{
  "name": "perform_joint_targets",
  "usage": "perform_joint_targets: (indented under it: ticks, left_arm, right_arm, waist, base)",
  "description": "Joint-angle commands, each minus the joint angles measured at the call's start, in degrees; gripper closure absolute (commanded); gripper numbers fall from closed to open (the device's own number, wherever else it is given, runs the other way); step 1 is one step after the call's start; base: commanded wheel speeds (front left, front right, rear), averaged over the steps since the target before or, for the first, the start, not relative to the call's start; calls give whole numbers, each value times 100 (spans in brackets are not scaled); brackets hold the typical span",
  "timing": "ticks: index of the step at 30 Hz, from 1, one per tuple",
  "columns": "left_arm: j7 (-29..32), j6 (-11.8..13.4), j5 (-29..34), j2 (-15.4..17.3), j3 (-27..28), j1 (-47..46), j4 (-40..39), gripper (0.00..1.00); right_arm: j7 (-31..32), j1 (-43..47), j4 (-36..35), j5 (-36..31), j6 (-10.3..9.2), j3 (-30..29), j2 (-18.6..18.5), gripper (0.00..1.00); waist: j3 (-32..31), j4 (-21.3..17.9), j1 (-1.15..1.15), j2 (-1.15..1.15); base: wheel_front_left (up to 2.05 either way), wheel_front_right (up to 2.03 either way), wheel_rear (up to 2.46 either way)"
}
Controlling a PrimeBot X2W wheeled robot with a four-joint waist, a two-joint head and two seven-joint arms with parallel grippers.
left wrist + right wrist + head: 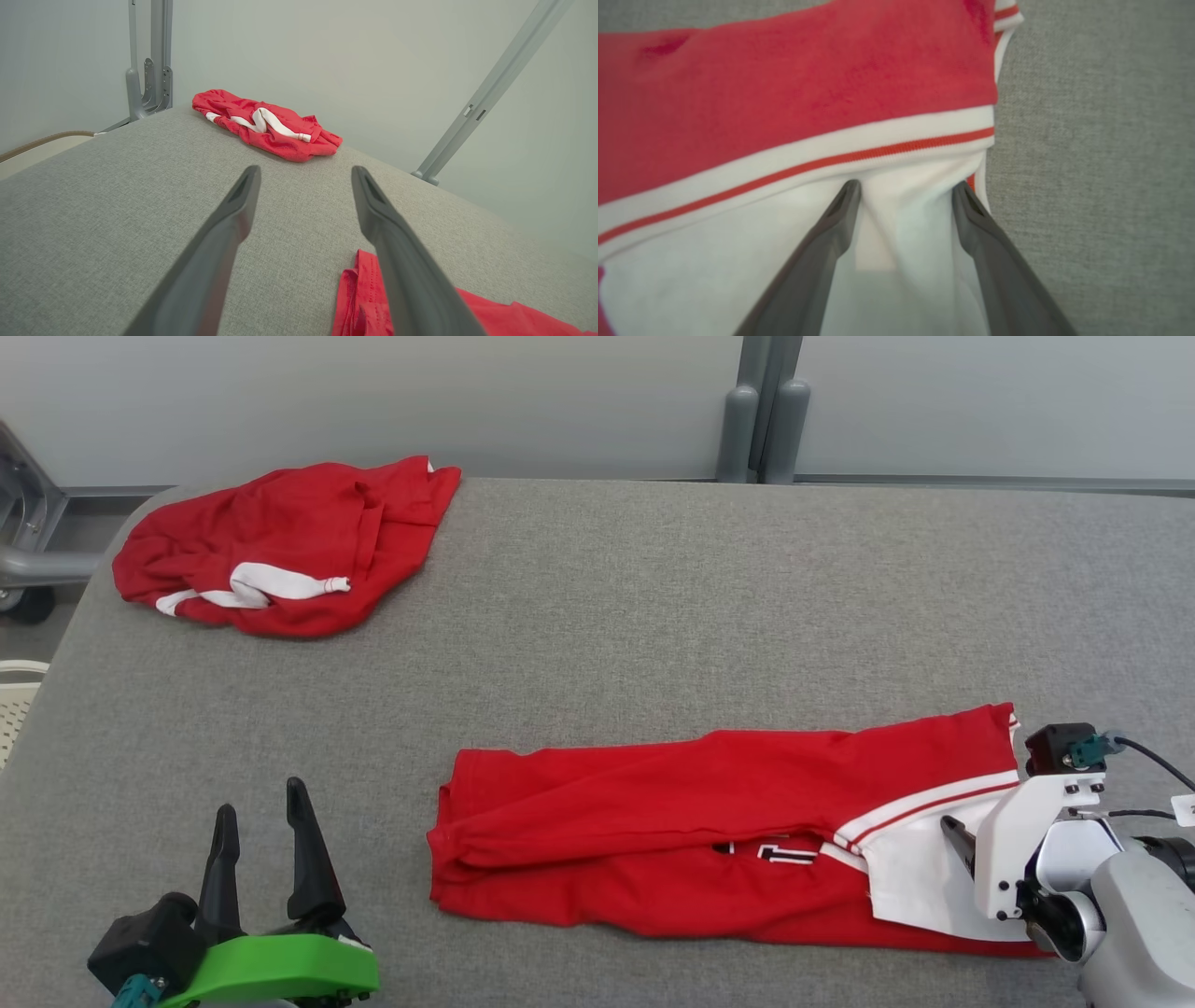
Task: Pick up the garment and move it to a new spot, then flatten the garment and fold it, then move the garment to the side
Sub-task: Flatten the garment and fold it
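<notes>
Head view: a folded red garment with white trim (653, 821) lies on the grey fabric bench (653, 616). The right hand (906, 186) rests released on its white panel (920, 887), and the left hand (260, 801) hovers released.

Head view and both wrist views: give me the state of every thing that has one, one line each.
Near garment: folded into a long strip, lying flat.
Far garment: crumpled in a heap, nothing touching it.
Left pincer: open, empty.
Right pincer: open, fingers down on the near garment's white panel, a ridge of cloth between them.
</notes>
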Motion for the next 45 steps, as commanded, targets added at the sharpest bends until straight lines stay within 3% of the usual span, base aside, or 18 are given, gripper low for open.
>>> perform_joint_targets:
  ticks: [1, 2, 3, 4, 15, 24, 30, 36, 45]
  left_arm:
    - [-4, -21, 39, -22, 37, -91, 14, 0]
    - [-4, -29, 45, -28, 46, -90, 14, 0]
    - [-4, -36, 53, -30, 56, -89, 15, 0]
    - [-4, -36, 59, -34, 66, -86, 19, 0]
    - [-4, -89, 125, -69, 133, -11, 29, 0]
    - [-4, -89, 162, -76, 116, -43, 29, 0]
    - [-4, -87, 164, -78, 117, -90, 51, 0]
    - [-4, -102, 176, -78, 100, -121, 72, 0]
    - [-4, -129, 167, -121, 34, -115, 138, 0]
  right_arm:
    - [120, 120, 204, -168, 4, 106, 84, 4]
    - [99, 104, 242, -242, 4, 116, 89, 52]
    - [83, 91, 281, -309, 4, 118, 97, 83]
    - [73, 80, 322, -383, 4, 114, 112, 100]
    - [-207, -261, 28, -504, -6, -419, -112, 100]
    - [-62, -273, -459, -641, -2, -1191, -633, 100]
    - [67, -244, -763, -703, -2, -1421, -499, 100]
    - [198, -139, -1410, -406, -1, -1233, -263, 100]
    - [600, 483, -3081, 187, 2, -581, -53, 100]
  waist:
    - [6, -10, 0, 56]
    - [11, -18, 0, 56]
    - [16, -28, 0, 56]
    - [19, -40, 0, 56]
    - [-8, -463, 0, 56]
    - [-14, -920, 0, 56]
    - [1, -1128, 0, 56]
    - [-19, -1294, 0, 56]
    - [-162, -1356, 0, 56]
  base:
    - [0, 0, 0]
    - [0, 0, 0]
    - [0, 0, 0]
    - [0, 0, 0]
    - [0, 0, 0]
    - [0, 0, 0]
    - [0, 0, 0]
    - [0, 0, 0]
    - [0, 0, 0]
